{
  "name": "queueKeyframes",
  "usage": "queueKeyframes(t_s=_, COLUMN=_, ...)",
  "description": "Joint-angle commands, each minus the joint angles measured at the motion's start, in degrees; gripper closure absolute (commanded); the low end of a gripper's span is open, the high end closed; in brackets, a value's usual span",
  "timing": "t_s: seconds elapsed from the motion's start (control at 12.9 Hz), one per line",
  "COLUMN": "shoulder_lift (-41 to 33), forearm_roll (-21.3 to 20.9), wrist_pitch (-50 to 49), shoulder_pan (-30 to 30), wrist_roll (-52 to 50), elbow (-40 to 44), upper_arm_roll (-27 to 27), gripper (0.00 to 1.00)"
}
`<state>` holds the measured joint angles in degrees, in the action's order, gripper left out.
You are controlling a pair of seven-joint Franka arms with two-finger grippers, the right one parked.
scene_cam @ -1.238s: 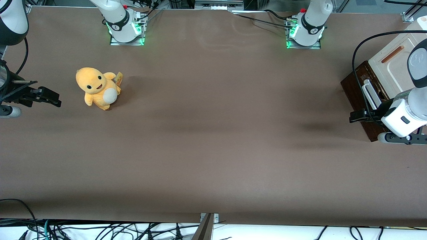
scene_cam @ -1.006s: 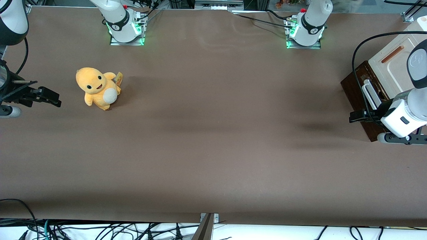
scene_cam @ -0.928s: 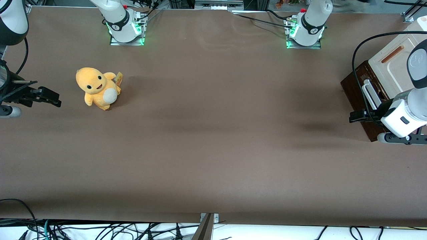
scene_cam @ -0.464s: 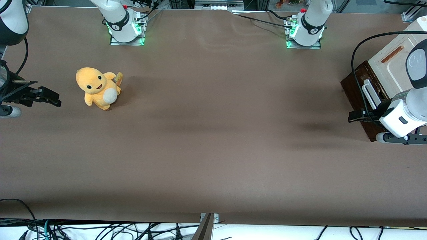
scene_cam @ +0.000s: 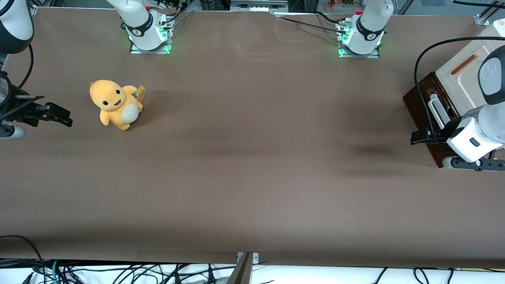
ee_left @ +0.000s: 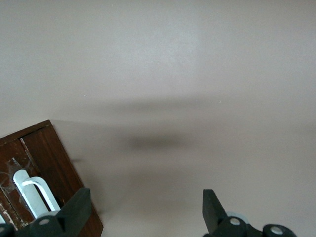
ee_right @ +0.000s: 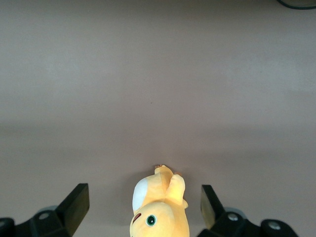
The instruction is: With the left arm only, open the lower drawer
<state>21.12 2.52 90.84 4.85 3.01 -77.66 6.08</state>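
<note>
The lower drawer [scene_cam: 417, 105] shows its dark brown wooden front at the working arm's end of the table, with a white loop handle [scene_cam: 436, 111] across it. The left arm [scene_cam: 475, 136] reaches over it. Its black gripper [scene_cam: 419, 137] hangs just above the end of the drawer front nearer the front camera, close to the handle's end and not holding it. In the left wrist view the gripper [ee_left: 144, 212] is open with only bare table between its fingers. One fingertip [ee_left: 75, 211] overlaps the drawer front's [ee_left: 47, 155] corner, beside the handle [ee_left: 34, 193].
A cream panel [scene_cam: 459, 77] with a slim orange-brown handle lies above the drawer front. A black cable [scene_cam: 419, 75] loops over the cabinet. An orange plush toy [scene_cam: 115, 103] sits toward the parked arm's end. Two arm bases [scene_cam: 149, 30] [scene_cam: 361, 34] stand along the table's farthest edge.
The left arm and its gripper have drifted slightly away from the cabinet toward the table's middle. The drawer and the toy have not moved.
</note>
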Motion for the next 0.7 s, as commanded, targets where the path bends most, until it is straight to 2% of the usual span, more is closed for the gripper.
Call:
queueKeyframes(t_s=0.0, shoulder_lift=-0.12, forearm_roll=-1.03, wrist_pitch=-0.93, shoulder_pan=0.07, wrist_roll=0.42, elbow=0.49, upper_arm_roll=0.07, gripper=0.00)
queueKeyframes(t_s=0.23, shoulder_lift=-0.03, forearm_roll=-1.64, wrist_pitch=-2.33, shoulder_pan=0.16, wrist_roll=-1.15, elbow=0.06, upper_arm_roll=0.07, gripper=0.00)
queueKeyframes(t_s=0.62, shoulder_lift=0.84, forearm_roll=-15.60, wrist_pitch=-7.33, shoulder_pan=6.82, wrist_roll=-9.15, elbow=-0.30, upper_arm_roll=-0.19, gripper=0.00)
